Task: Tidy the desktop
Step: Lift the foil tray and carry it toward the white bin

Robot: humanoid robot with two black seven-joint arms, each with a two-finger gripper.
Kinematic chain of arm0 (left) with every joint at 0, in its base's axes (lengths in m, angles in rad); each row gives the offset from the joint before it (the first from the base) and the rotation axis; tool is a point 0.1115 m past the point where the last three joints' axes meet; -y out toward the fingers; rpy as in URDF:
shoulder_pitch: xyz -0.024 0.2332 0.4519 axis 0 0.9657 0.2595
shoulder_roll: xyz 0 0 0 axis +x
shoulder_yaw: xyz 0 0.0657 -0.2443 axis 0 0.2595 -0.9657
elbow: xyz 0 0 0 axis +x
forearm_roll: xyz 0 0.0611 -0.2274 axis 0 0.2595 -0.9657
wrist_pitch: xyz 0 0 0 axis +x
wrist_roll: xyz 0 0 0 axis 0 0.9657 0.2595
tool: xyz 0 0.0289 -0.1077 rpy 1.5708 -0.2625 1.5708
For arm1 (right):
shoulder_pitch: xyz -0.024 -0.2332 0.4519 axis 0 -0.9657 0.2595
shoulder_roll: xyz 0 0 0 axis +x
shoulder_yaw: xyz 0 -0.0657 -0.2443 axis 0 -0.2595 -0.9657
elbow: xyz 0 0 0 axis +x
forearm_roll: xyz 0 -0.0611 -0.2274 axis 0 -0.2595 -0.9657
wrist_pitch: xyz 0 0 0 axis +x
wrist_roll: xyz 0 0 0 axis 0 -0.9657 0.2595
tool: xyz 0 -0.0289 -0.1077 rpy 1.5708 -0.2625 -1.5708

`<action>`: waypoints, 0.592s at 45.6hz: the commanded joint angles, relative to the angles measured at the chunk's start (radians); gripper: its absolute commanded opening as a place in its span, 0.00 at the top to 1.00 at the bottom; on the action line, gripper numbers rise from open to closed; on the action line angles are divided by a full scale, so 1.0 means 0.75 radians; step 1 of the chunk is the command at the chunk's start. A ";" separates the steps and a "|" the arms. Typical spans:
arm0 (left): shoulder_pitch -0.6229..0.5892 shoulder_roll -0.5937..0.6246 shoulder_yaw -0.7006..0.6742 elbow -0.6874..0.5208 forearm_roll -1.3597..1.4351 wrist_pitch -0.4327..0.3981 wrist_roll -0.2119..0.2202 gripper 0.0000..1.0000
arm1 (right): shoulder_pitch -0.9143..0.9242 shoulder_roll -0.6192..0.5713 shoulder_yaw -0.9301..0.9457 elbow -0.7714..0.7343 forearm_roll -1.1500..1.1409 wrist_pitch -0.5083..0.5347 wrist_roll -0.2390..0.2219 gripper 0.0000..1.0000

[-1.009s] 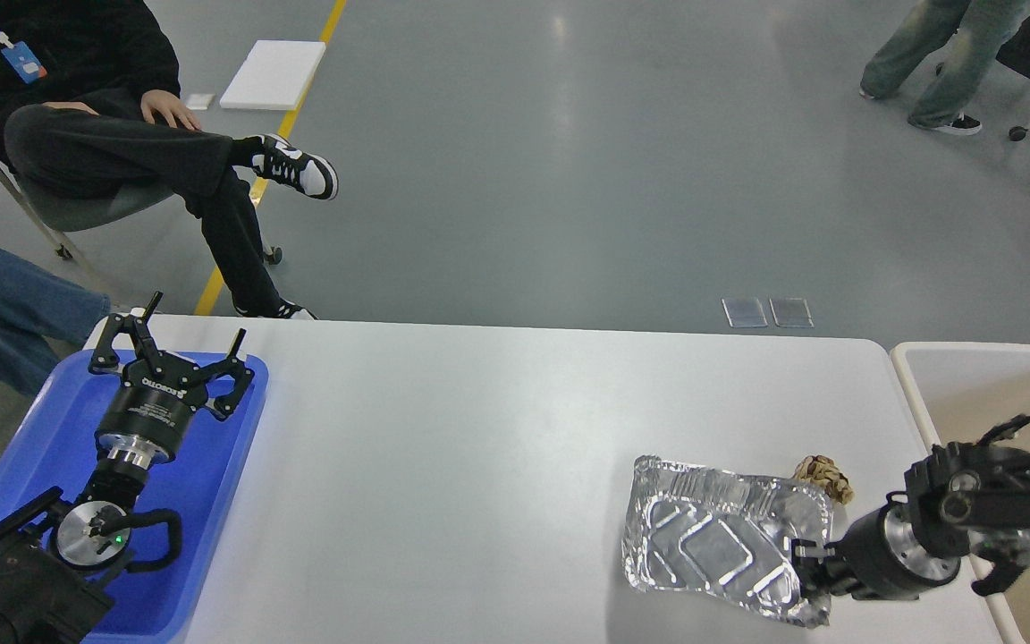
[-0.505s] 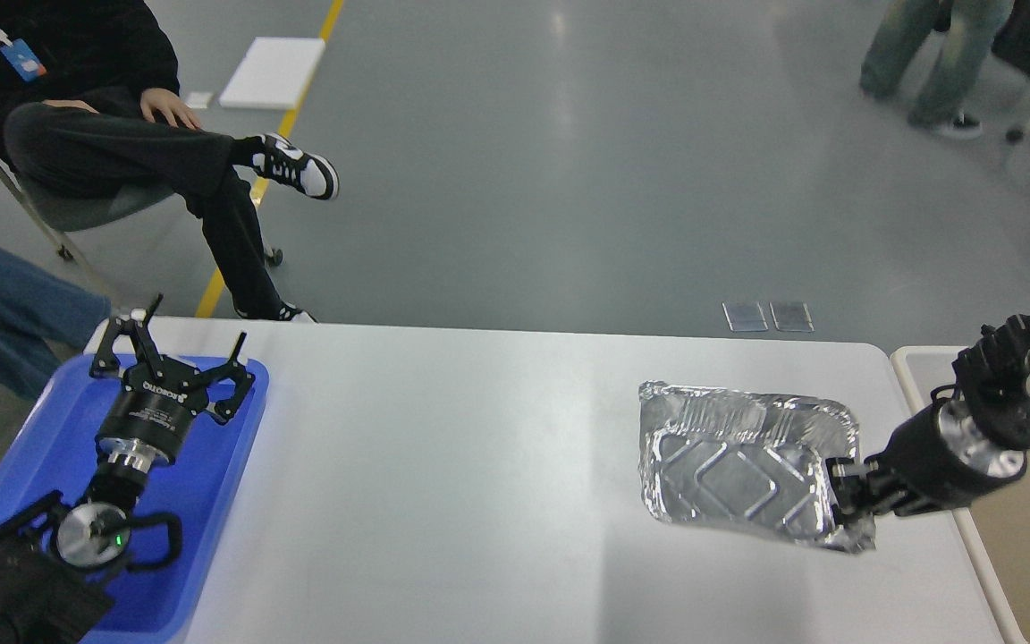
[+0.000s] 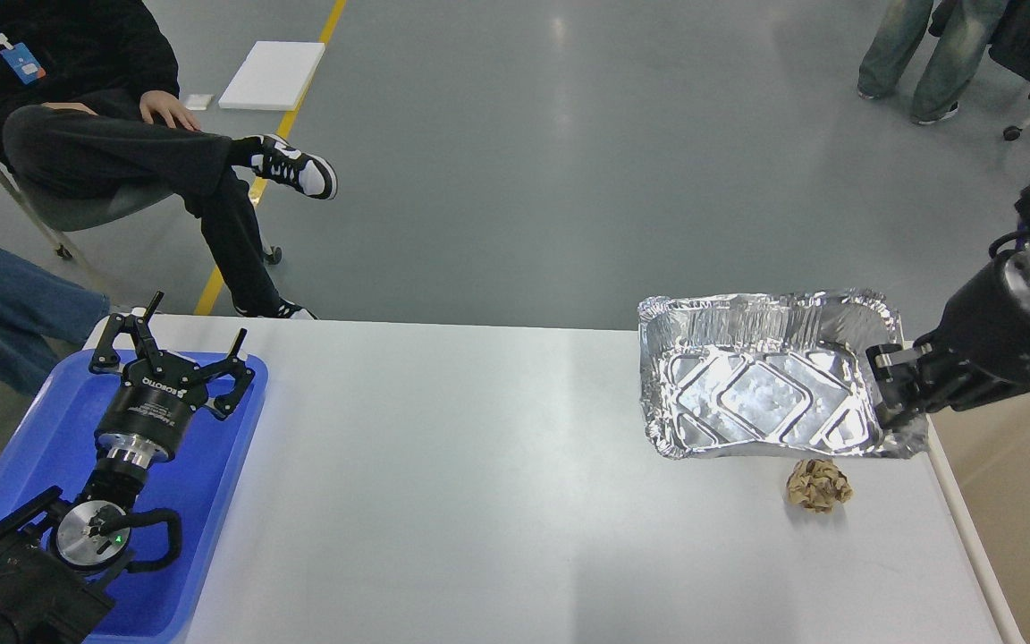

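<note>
On the white desktop [image 3: 497, 483], the right gripper [image 3: 892, 386], jaws clamped on the right rim of the foil tray [image 3: 761, 389], holds it above the far right corner, best kept level toward the bin [image 3: 1016, 501], leaving the paper wad [image 3: 819, 485], while the left gripper [image 3: 177, 353] hangs jaws apart over the blue tray [image 3: 50, 420].

Wide white matte desktop [image 3: 479, 483], rounded corners, lies flat and level.

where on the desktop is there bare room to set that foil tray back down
The wide middle of the desktop is bare, from the blue tray on the left across to the crumpled paper ball. The near edge is also free. It is crowded only at the far right, where the right gripper holds the foil tray above the ball.
</note>
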 commanded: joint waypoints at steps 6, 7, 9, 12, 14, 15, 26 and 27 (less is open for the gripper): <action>0.000 0.000 0.000 0.000 0.000 0.000 0.000 0.01 | 0.152 0.011 -0.055 0.002 0.029 0.090 0.000 1.00; 0.000 0.000 0.000 0.000 0.000 0.000 0.002 0.01 | 0.152 0.011 -0.062 0.000 0.029 0.088 0.000 1.00; 0.000 0.000 0.000 0.000 0.000 0.000 0.000 0.01 | 0.152 0.009 -0.074 -0.002 0.031 0.088 0.000 1.00; 0.000 0.002 0.000 0.000 0.000 0.000 0.000 0.01 | 0.154 0.005 -0.082 -0.006 0.031 0.088 0.000 1.00; 0.000 0.000 0.000 0.000 0.000 0.000 0.002 0.01 | 0.154 0.003 -0.086 -0.008 0.029 0.088 0.000 1.00; 0.000 0.000 0.000 0.000 0.000 0.000 0.000 0.01 | 0.154 0.003 -0.088 -0.008 0.029 0.086 0.000 1.00; 0.000 0.002 0.000 0.000 0.000 0.000 0.000 0.01 | 0.136 -0.036 -0.190 -0.064 0.014 0.063 0.000 1.00; 0.000 0.002 0.000 0.000 0.000 0.000 0.000 0.01 | 0.131 -0.046 -0.201 -0.074 0.014 0.057 0.000 1.00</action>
